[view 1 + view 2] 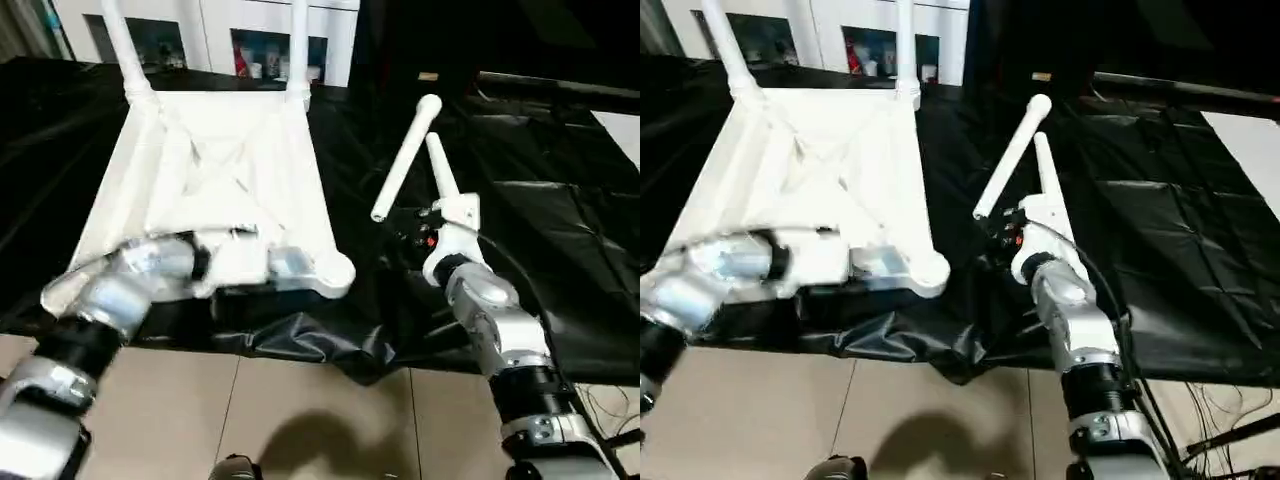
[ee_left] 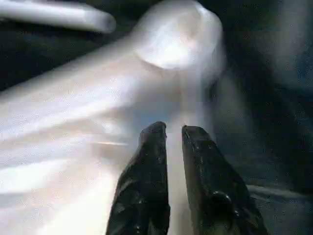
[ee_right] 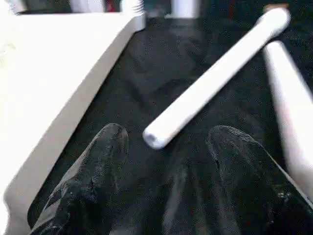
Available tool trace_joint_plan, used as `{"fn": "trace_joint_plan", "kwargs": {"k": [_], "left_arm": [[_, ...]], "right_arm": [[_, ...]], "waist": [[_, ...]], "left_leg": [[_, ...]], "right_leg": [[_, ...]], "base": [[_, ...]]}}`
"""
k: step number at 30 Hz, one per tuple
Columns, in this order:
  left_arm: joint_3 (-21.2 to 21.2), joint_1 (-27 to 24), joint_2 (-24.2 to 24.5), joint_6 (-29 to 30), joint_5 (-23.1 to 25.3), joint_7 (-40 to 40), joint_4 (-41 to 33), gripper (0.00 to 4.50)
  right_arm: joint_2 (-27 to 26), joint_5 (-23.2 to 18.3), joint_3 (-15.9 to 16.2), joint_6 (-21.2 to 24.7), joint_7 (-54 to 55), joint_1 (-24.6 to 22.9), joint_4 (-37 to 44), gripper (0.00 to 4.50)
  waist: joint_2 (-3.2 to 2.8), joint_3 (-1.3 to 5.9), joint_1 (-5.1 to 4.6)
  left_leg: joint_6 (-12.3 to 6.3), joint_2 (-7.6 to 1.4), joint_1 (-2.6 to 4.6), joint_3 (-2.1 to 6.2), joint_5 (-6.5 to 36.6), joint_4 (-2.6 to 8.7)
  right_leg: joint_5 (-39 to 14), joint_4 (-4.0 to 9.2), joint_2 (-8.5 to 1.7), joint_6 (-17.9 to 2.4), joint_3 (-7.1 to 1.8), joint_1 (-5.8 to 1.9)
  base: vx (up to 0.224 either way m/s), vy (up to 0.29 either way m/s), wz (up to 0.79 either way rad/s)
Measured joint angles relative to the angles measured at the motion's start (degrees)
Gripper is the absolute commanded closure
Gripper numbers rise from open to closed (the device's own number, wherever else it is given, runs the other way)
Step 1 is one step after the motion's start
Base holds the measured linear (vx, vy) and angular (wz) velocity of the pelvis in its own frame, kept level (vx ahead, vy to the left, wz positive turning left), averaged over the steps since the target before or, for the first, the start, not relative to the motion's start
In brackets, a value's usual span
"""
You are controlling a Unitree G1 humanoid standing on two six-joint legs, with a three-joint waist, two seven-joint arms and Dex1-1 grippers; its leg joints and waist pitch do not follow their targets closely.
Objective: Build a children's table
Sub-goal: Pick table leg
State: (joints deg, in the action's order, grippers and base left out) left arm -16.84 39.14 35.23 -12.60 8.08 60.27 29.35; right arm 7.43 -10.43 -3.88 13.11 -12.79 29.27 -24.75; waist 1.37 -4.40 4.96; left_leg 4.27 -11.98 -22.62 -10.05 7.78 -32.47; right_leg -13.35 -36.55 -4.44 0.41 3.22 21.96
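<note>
two loose legs (image 3: 210, 83) lie on the black sheet (image 1: 560, 230) just beyond the right gripper (image 3: 166, 142), fingers apart. the left gripper (image 2: 173, 134), fingers slightly parted, is at the tabletop's (image 1: 215, 170) near right socket (image 1: 335, 275); its contact is blurred.

Light falls from above, bright on the white tabletop (image 1: 215, 170), whose ribs wash out in glare. The black sheet (image 1: 520, 210) around the tabletop shows soft sheen on its wrinkles. The left arm (image 1: 130, 280), just before the tabletop, smears with motion blur. A shadow lies on the floor (image 1: 300, 420) below.
</note>
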Motion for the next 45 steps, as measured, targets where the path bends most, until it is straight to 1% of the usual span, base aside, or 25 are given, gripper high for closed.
{"fn": "trace_joint_plan", "kwargs": {"k": [3,4,7,10,11,12,13,15,16,17,20,21,23,24,26,28,30,33,35,38,40,41,42,43,45], "left_arm": [[3.21,1.54,1.09,0.25,-2.83,0.16,-2.68,3.39],[3.7,1.54,1.12,0.34,-3.4,0.06,-3.29,3.3],[4.6,0.8,1.35,1.71,-4.0,-0.8,-4.54,3.3],[8.0,-1.09,0.87,5.99,-6.84,-2.64,-8.4,3.3],[9.53,-1.3,-0.57,8.42,-8.41,-3.98,-9.58,3.3],[12.36,-1.53,-4.57,13.66,-10.98,-7.84,-11.71,3.3],[14.59,-1.54,-7.73,17.11,-12.78,-11.09,-13.04,3.3],[16.54,-1.85,-13.35,23.12,-17.09,-16.9,-14.82,3.3],[18.25,-2.72,-16.55,23.84,-19.09,-20.2,-15.46,3.3],[18.58,-3.46,-18.03,24.19,-20.02,-22.28,-15.61,3.3],[20.07,-8.88,-23.67,23.35,-18.02,-33.41,-17.41,3.3],[20.25,-10.79,-24.79,22.13,-16.81,-36.19,-17.19,3.3],[20.54,-11.9,-25.32,21.74,-16.12,-38.3,-17.13,3.3],[20.96,-12.83,-26.05,20.51,-15.5,-39.58,-17.92,3.3],[21.36,-13.65,-26.77,20.15,-14.45,-40.58,-18.63,3.3],[20.31,-14.1,-27.07,21.37,-13.08,-41.71,-19.41,3.3],[18.45,-13.8,-27.12,22.8,-12.28,-42.23,-19.47,3.3],[16.4,-13.19,-27.25,22.97,-11.66,-42.4,-19.46,3.3],[16.51,-12.74,-27.85,22.99,-11.82,-42.54,-19.46,3.3],[16.92,-12.63,-29.09,23.57,-12.39,-42.75,-19.59,3.3],[16.87,-13.03,-29.68,24.36,-12.37,-43.14,-19.74,3.3],[16.88,-13.24,-29.69,24.58,-12.37,-43.25,-19.82,3.3],[16.89,-13.51,-29.69,24.81,-12.39,-43.43,-19.85,3.3],[16.89,-13.56,-29.7,24.93,-12.48,-43.59,-19.85,3.3],[16.86,-13.68,-29.75,25.14,-12.96,-43.58,-19.85,3.3]], "right_arm": [[0.05,0.22,-0.08,0.45,0.75,0.64,0.61,1.58],[0.11,0.55,-0.08,0.82,1.31,0.64,0.9,1.58],[0.54,1.74,-0.06,1.94,2.59,0.66,1.29,1.58],[1.29,2.68,-0.03,3.19,4.09,0.68,1.67,1.58],[1.47,3.07,-0.02,3.98,4.45,0.68,2.05,1.58],[1.89,3.96,0.53,6.37,4.92,0.72,3.35,1.58],[2.17,4.4,1.22,8.11,5.06,0.95,4.37,1.58],[2.63,5.43,3.04,11.46,4.7,1.6,7.52,1.58],[3.32,5.22,3.61,12.83,3.49,1.42,9.72,1.58],[3.72,5.19,3.87,13.38,2.73,1.41,11.18,1.58],[4.99,4.98,3.67,8.74,0.95,-3.63,17.83,1.58],[4.73,4.65,3.42,8.66,1.08,-5.48,19.17,1.58],[4.26,4.32,3.29,8.77,1.38,-7.34,19.89,1.58],[3.11,4.11,3.16,8.87,2.37,-9.87,22.37,1.58],[1.35,3.74,3.51,9.34,2.95,-11.92,23.67,1.58],[-0.87,2.78,3.16,11.07,4.37,-12.96,24.77,1.58],[-1.81,1.81,2.69,12.53,5.07,-13.05,25.79,1.58],[-1.57,1.57,2.45,12.9,5.07,-13.08,27.34,1.58],[-1.08,1.57,2.45,12.9,4.88,-13.22,27.59,1.58],[-0.86,1.55,2.36,13.04,4.68,-13.57,28.42,1.58],[-0.87,1.53,2.24,13.18,4.67,-13.57,28.6,1.58],[-0.86,1.54,2.24,13.17,4.64,-13.57,28.6,1.58],[-0.85,1.55,2.24,13.17,4.62,-13.56,28.61,1.58],[-0.83,1.55,2.22,13.17,4.63,-13.52,28.71,1.58],[-0.87,1.56,2.29,13.19,4.63,-13.55,28.78,1.58]], "waist": [[-0.05,0.1,0.01],[-0.05,0.1,0.03],[-0.02,0.1,0.04],[-0.02,0.1,0.04],[-0.02,0.1,0.19],[-0.02,0.1,0.39],[-0.01,0.09,0.48],[-0.02,0.09,0.23],[-0.11,0.09,0.13],[-0.11,0.09,0.1],[-0.22,0.17,-0.08],[-0.22,0.17,-0.24],[-0.26,0.15,-0.37],[-0.4,0.22,-0.33],[-0.6,0.22,-0.53],[-0.63,0.2,-0.9],[-0.68,0.17,-0.97],[-0.74,0.18,-1.22],[-0.87,0.16,-1.53],[-1.29,0.01,-1.94],[-1.6,-0.17,-2.4],[-1.69,-0.14,-2.58],[-1.86,-0.07,-2.74],[-1.85,-0.06,-2.9],[-2.05,0.01,-3.13]], "left_leg": [[0.0,0.05,0.22,-0.05,0.0,0.01],[0.0,0.05,0.24,-0.07,0.0,0.0],[0.0,0.05,0.24,-0.1,0.0,-0.05],[0.0,0.05,0.24,-0.15,0.0,-0.11],[0.0,0.06,0.23,-0.17,0.0,-0.13],[0.0,0.08,0.21,-0.2,0.0,-0.18],[-0.01,0.09,0.2,-0.24,0.0,-0.24],[-0.02,0.08,0.21,-0.29,0.01,-0.4],[-0.05,0.1,0.23,-0.3,0.03,-0.45],[-0.07,0.09,0.22,-0.3,0.04,-0.48],[-0.21,0.06,0.26,-0.29,0.14,-0.47],[-0.22,0.04,0.22,-0.26,0.14,-0.46],[-0.21,0.04,0.16,-0.11,0.13,-0.47],[-0.21,0.03,0.18,-0.09,0.13,-0.45],[-0.21,0.06,0.19,-0.1,0.14,-0.45],[-0.21,0.08,0.2,-0.1,0.14,-0.46],[-0.21,0.13,0.18,-0.09,0.14,-0.45],[-0.21,0.15,0.18,-0.08,0.14,-0.45],[-0.22,0.15,0.23,-0.08,0.16,-0.42],[-0.26,0.17,1.01,-0.1,0.22,0.04],[-0.17,0.16,2.18,-0.14,0.64,0.6],[-0.14,0.14,2.56,-0.07,0.74,0.64],[-0.03,0.09,2.92,0.06,1.03,0.65],[-0.01,0.09,3.1,0.1,1.2,0.68],[0.01,0.09,3.59,0.23,1.63,0.87]], "right_leg": [[-0.02,-0.13,0.0,-0.02,-0.2,-0.03],[-0.02,-0.16,0.0,-0.02,-0.23,-0.02],[-0.02,-0.22,0.0,-0.02,-0.26,-0.01],[-0.02,-0.28,0.01,-0.02,-0.35,0.03],[-0.02,-0.31,0.01,-0.02,-0.38,0.03],[-0.02,-0.33,0.0,-0.02,-0.44,0.03],[-0.02,-0.39,0.0,-0.02,-0.52,0.02],[-0.01,-0.46,0.0,-0.01,-0.63,0.02],[0.0,-0.45,0.0,0.0,-0.71,0.02],[0.0,-0.46,0.01,0.02,-0.71,0.01],[0.01,-0.33,0.08,0.15,-0.75,-0.02],[0.05,-0.3,0.15,0.22,-0.76,0.02],[0.08,-0.29,0.22,0.27,-0.74,0.06],[0.08,-0.22,0.24,0.27,-0.74,0.03],[0.11,-0.19,0.23,0.3,-0.79,0.02],[0.16,-0.18,0.22,0.33,-0.83,0.02],[0.21,-0.16,0.2,0.37,-0.88,0.01],[0.37,-0.04,0.21,0.51,-0.94,-0.01],[0.34,0.09,0.21,0.6,-0.94,-0.07],[0.23,0.81,0.28,0.83,-0.86,-0.85],[0.21,1.8,0.48,0.85,-0.83,-2.14],[0.2,2.08,0.59,0.87,-0.81,-2.65],[0.2,2.61,0.88,0.87,-0.8,-3.27],[0.19,2.84,0.95,0.87,-0.86,-3.48],[0.16,3.56,1.09,0.76,-0.86,-4.25]], "base": [[0.0,0.0,0.0],[0.0,0.0,0.0],[0.0,0.0,0.0],[0.0,0.0,0.0],[0.0,0.0,0.0],[0.0,0.0,0.0],[0.0,0.0,0.0],[0.0,0.0,0.0],[0.0,0.0,0.0],[0.0,0.0,0.0],[0.0,0.0,0.0],[0.0,0.0,0.0],[0.0,0.0,0.0],[0.0,0.0,0.0],[0.0,0.0,0.0],[0.0,0.0,0.0],[0.0,0.0,0.0],[0.0,0.0,0.0],[0.0,0.0,0.0],[0.0,0.0,0.0],[0.025,0.004,-0.03],[0.05,0.007,-0.06],[0.068,0.014,-0.05],[0.077,0.012,-0.04],[0.083,0.011,-0.05]]}}
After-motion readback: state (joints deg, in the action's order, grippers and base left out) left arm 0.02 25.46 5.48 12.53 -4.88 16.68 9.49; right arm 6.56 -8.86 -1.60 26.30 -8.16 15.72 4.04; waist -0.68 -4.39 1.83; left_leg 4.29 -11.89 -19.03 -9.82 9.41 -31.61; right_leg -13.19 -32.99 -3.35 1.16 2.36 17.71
